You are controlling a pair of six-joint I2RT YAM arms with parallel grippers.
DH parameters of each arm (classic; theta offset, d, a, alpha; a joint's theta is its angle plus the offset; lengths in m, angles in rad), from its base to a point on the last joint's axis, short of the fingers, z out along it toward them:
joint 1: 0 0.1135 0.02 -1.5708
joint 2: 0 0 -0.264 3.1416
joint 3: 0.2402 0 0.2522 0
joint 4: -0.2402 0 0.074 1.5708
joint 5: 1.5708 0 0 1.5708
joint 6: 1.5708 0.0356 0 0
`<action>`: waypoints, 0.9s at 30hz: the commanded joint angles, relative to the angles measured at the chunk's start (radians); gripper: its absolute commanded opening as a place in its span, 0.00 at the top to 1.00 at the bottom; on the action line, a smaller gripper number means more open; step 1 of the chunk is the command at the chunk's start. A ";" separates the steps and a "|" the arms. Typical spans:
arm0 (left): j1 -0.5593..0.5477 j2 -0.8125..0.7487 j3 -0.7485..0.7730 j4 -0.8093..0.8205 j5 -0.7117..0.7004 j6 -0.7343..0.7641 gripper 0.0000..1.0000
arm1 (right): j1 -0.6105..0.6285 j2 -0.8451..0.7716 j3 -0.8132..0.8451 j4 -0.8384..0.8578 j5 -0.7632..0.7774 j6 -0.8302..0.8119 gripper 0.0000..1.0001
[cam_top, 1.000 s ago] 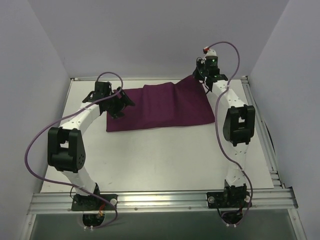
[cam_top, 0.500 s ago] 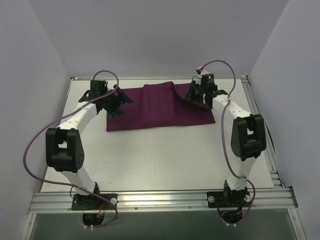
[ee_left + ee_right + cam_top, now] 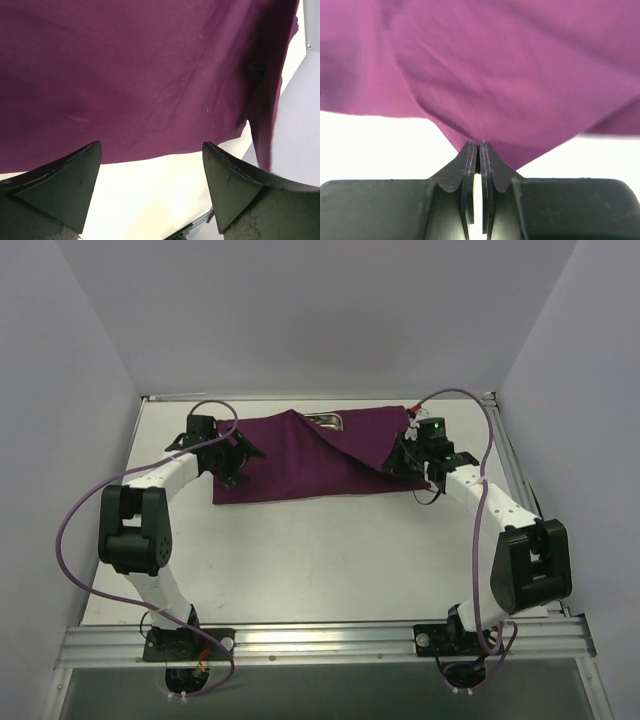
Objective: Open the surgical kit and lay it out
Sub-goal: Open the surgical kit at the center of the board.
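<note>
At the far side of the white surface [image 3: 330,560], the kit's purple cloth wrap [image 3: 290,465] lies only partly opened; its right flap is lifted, the corner pinched in the right tool [image 3: 479,146], jaws pressed together on the fabric; a sliver of steel tray [image 3: 325,421] shows at the far edge; nothing else of the contents is visible, so most unfolding and all the laying-out appear left; the left tool [image 3: 150,150], spread wide, hovers at the wrap's left edge, holding nothing; purple cables [image 3: 70,530] loop beside both arms.
</note>
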 commanded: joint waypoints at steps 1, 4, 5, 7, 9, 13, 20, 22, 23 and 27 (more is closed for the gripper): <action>0.010 0.012 0.032 0.056 0.017 -0.013 0.08 | 0.008 -0.081 -0.098 -0.089 0.009 0.003 1.00; 0.021 0.061 0.107 -0.019 0.011 -0.010 0.04 | 0.009 -0.136 -0.179 -0.089 0.024 0.005 1.00; 0.022 0.077 0.130 -0.043 0.009 -0.007 0.04 | 0.008 -0.153 -0.190 -0.107 0.049 0.003 1.00; 0.025 0.101 0.183 -0.086 -0.009 -0.001 0.03 | 0.008 -0.205 -0.222 -0.119 0.073 0.000 1.00; 0.028 0.108 0.202 -0.113 -0.038 -0.008 0.03 | 0.006 -0.231 -0.239 -0.130 0.090 0.000 1.00; 0.034 0.126 0.243 -0.162 -0.120 -0.060 0.06 | 0.005 -0.248 -0.253 -0.121 0.078 -0.003 1.00; 0.036 0.206 0.346 -0.150 -0.144 -0.117 0.06 | 0.008 -0.244 -0.261 -0.058 0.027 0.032 1.00; 0.036 0.245 0.389 -0.146 -0.138 -0.143 0.06 | 0.008 -0.245 -0.261 -0.058 0.029 0.034 1.00; 0.036 0.261 0.403 -0.145 -0.140 -0.151 0.06 | 0.008 -0.247 -0.259 -0.062 0.029 0.032 1.00; 0.036 0.340 0.453 -0.110 -0.131 -0.214 0.01 | 0.008 -0.264 -0.255 -0.061 0.032 0.032 1.00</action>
